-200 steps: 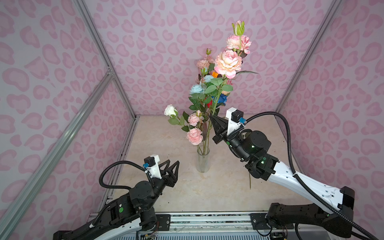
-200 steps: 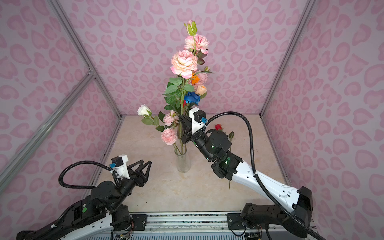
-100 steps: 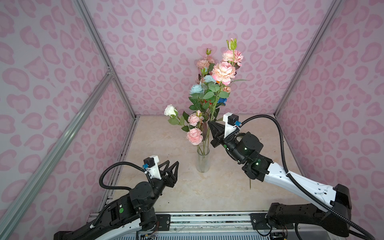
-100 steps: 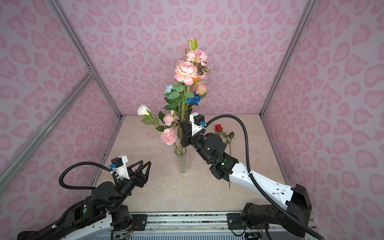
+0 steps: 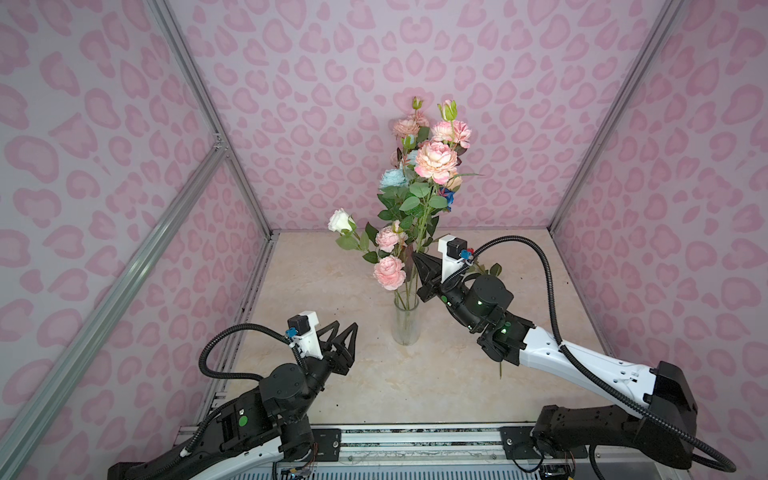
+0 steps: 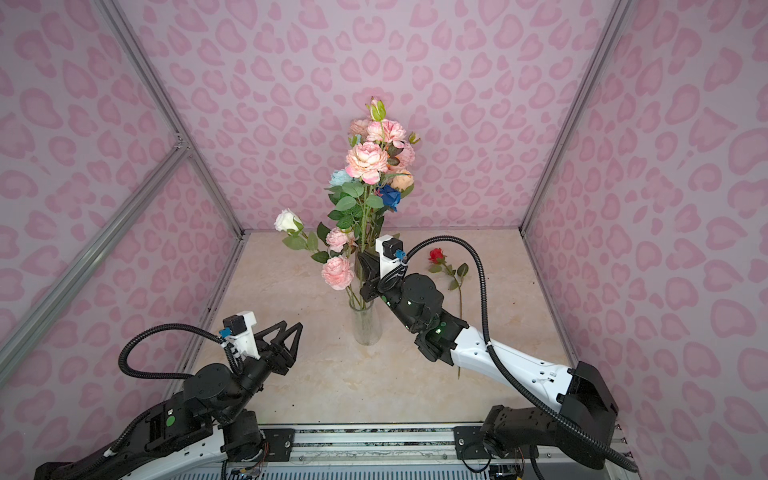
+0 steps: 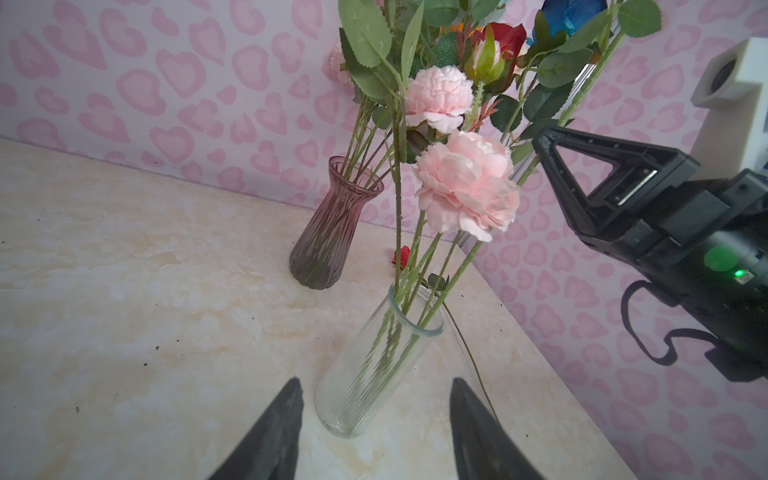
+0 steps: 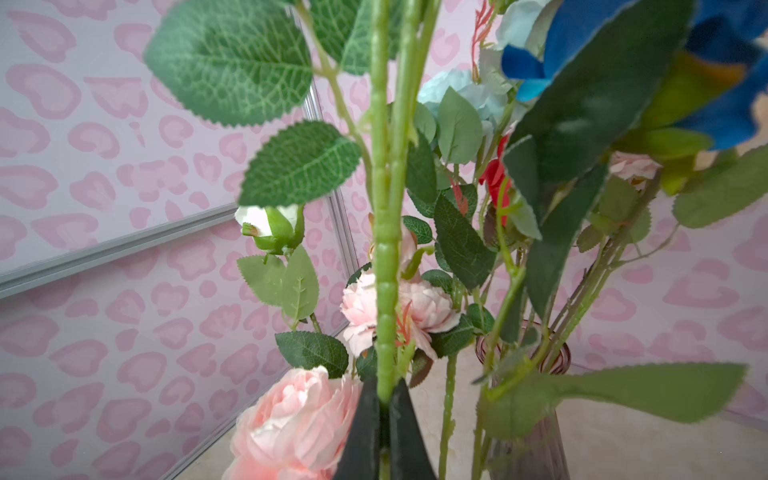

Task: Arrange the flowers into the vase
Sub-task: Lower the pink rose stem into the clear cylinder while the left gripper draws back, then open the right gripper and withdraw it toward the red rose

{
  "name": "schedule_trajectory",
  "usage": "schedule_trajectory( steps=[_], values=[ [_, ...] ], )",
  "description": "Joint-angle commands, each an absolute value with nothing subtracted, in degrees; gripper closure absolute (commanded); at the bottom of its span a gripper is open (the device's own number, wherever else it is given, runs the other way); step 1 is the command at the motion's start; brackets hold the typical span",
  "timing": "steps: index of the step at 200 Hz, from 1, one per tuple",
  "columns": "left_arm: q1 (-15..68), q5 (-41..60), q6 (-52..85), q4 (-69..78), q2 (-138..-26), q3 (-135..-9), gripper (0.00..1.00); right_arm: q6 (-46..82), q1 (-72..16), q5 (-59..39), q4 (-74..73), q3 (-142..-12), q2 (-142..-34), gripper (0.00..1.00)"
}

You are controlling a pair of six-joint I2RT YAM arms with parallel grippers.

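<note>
R hand (image 8: pixel 384 392) clamped on pink flower stem (image 8: pixel 384 257) just above clear vase (image 5: pixel 406 328); L hand (image 5: pixel 345 326) open, empty, nr vase.

Both top views high in front, looking down, wrist views close, facing inward, sharing the pink bloom (image 7: pixel 465 183)

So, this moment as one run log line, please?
right pincer: shut on pink flower stem | stem end down inside clear vase | left pincer: open, empty | red rose: on table
</note>
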State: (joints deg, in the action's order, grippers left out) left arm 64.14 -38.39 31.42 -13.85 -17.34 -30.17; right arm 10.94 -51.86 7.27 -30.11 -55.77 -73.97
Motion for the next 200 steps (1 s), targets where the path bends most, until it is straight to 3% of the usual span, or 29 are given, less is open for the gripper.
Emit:
schedule_trajectory(
  steps=[1,79,129,200],
  values=[
    [64.1,-39.1,32.0,-12.5,-17.4,-30.0,0.42,10.7,-51.9,6.8,-33.8,-54.9,-74.5,1.00],
    [64.1,-39.0,31.3,-12.4,-18.0,-30.5,0.42,10.9,-52.0,6.3,-37.1,-52.0,-76.3,1.00],
    [64.1,-38.8,31.1,-12.4,-18.0,-30.4,0.43,10.0,-53.6,7.5,-37.3,-51.1,-75.7,0.76],
    [64.2,-38.5,31.2,-12.0,-19.1,-30.3,0.42,11.2,-54.3,8.0,-36.4,-49.6,-75.9,0.65]
  ],
)
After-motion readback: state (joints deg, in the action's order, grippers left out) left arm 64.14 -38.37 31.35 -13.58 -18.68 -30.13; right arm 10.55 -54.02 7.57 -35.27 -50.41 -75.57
